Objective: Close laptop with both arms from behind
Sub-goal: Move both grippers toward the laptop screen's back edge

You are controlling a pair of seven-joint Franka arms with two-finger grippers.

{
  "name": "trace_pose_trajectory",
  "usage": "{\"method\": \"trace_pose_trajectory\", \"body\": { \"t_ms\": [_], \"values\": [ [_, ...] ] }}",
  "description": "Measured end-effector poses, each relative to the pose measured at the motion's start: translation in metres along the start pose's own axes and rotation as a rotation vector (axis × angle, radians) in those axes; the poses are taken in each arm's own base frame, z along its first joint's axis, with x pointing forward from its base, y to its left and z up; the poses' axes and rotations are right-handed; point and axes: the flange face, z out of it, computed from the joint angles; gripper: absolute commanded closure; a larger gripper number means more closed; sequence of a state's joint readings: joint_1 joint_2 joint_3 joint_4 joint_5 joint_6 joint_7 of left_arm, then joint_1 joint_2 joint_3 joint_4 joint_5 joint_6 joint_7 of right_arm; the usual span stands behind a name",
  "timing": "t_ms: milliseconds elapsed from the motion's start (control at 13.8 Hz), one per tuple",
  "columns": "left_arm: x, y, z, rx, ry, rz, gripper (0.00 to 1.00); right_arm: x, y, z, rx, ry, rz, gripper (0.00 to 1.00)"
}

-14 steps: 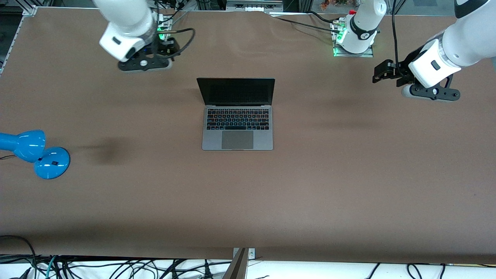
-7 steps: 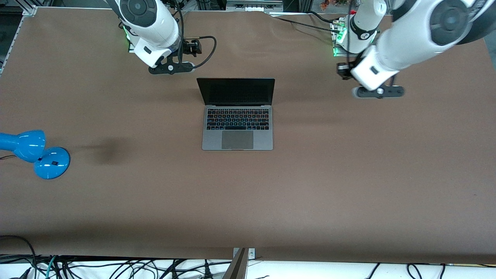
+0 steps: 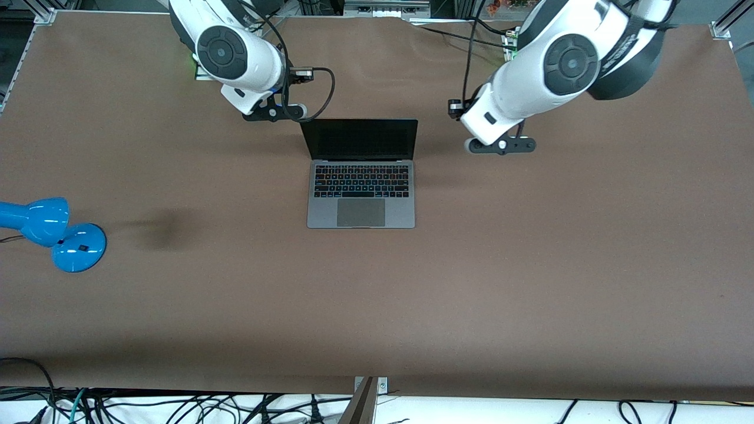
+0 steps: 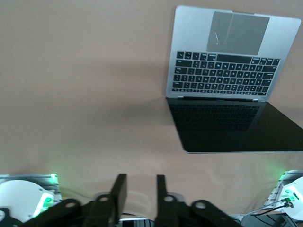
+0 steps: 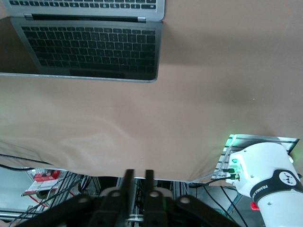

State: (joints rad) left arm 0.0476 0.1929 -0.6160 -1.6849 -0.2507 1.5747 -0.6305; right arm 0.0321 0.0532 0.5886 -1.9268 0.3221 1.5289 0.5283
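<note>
At the middle of the brown worktop the laptop sits open, its base flat and its dark screen raised and facing the front camera, with the keyboard and trackpad exposed on the half nearer to that camera. Both arms reach from their bases toward the laptop's screen end. The right arm carries the right claw over the worktop just beside the screen's upper corner, toward the right arm's end of the worktop; in the right wrist view its two fingers stand close together with only a narrow gap between them, gripping nothing. The left arm holds the left claw over bare worktop beside the laptop, toward the left arm's end, clearly apart from the screen edge; in the left wrist view its fingers are parted by a moderate gap and hold nothing. Neither claw touches the laptop. A blue desk lamp lies near the worktop edge at the right arm's end, well apart from the laptop.
</note>
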Motion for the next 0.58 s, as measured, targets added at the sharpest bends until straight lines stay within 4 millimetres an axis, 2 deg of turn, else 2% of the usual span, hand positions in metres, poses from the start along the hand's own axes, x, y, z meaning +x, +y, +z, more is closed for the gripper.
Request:
{"method": "trace_pose_trajectory", "body": {
  "t_ms": [73,580],
  "values": [
    [-0.001,0.008,0.009,0.000,-0.018,-0.003,1.00,0.003,-0.002,0.005,0.002,-0.014,-0.002,0.96],
    [-0.010,0.062,0.063,-0.029,-0.117,-0.079,1.00,0.045,-0.023,0.052,0.047,-0.056,-0.021,0.96]
  ]
}}
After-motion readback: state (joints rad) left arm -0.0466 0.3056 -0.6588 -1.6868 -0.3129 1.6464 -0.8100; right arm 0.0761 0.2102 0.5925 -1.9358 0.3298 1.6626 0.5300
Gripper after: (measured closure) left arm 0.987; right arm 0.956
